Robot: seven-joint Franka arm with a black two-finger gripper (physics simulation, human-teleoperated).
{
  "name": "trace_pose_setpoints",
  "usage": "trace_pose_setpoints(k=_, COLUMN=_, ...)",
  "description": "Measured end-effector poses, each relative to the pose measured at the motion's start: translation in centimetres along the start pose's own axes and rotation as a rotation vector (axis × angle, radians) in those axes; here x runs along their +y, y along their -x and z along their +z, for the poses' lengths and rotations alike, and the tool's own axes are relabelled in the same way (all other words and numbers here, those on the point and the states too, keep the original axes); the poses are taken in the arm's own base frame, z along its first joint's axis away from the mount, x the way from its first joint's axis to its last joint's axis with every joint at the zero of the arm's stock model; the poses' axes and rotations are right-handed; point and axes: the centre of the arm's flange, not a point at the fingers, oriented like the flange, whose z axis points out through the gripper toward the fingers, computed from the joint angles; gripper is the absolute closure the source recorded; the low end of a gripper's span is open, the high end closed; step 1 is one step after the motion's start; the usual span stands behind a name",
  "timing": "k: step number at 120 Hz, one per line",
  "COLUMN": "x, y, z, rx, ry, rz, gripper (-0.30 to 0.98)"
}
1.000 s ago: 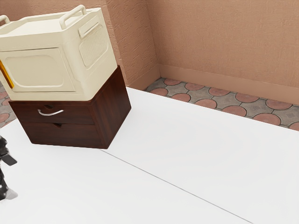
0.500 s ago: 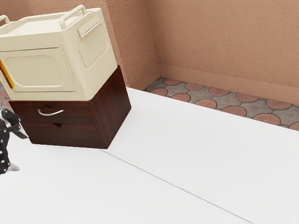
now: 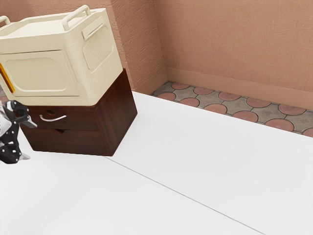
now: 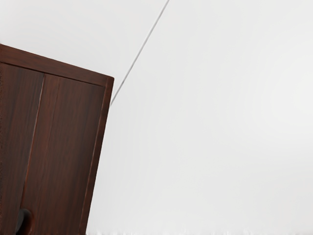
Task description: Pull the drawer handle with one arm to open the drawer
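Note:
At the exterior view's left edge my gripper [image 3: 29, 140] stands open, its two fingertips apart with nothing between them. Just beyond it is a dark brown wooden cabinet [image 3: 73, 142] with two drawer fronts, one above the other. The upper drawer [image 3: 80, 122] is shut and carries a curved silver handle [image 3: 53, 119], a short way from the upper fingertip and not touched by it. In the wrist view the cabinet [image 4: 63, 147] shows its front with a dark notch low down.
A cream storage box [image 3: 39, 73] with raised handles rests on top of the cabinet. The white table [image 3: 195, 166] has a thin seam line running from the cabinet's foot. Textured walls and a tiled floor lie behind.
My gripper has risen in the exterior view and come farther in from its left edge, nearer to the cabinet's front. The cabinet, its drawers and the box have not moved.

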Motion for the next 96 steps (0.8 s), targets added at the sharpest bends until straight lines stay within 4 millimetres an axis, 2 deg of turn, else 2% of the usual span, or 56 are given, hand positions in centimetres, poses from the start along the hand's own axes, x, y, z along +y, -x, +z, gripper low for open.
trace_pose_setpoints(k=20, x=-1.1, y=-0.1, z=1.5, rx=-0.009, ry=0.008, rz=0.012, gripper=0.00)
trace_pose_setpoints(k=38, x=-3.6, y=-0.1, z=3.7, rx=-0.026, ry=0.030, rz=0.017, gripper=0.00)
trace_pose_setpoints(k=63, x=-6.3, y=1.8, z=7.4, rx=-0.048, ry=0.061, rz=-0.008, gripper=0.00)
trace_pose_setpoints(k=96, x=-10.4, y=3.9, z=9.5, rx=-0.066, ry=0.050, rz=-0.053, gripper=0.00)
